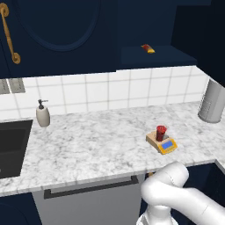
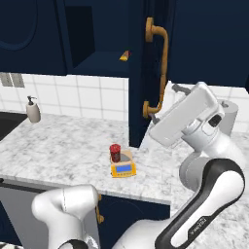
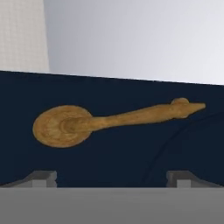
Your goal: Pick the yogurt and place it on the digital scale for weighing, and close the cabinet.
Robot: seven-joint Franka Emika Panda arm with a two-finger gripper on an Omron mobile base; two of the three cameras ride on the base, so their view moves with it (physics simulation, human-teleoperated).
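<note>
While gripper (image 3: 112, 179) open | cabinet (image 2: 151, 73) door ajar | packet (image 1: 148, 48) on shelf

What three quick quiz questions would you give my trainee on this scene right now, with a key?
1. True or false: the yogurt stands on the digital scale.
2. Is the cabinet door open or shut?
3. The hand faces: A) the soap dispenser, B) the brass handle, C) the sink.

Key: 1 true; 2 open; 3 B.
</note>
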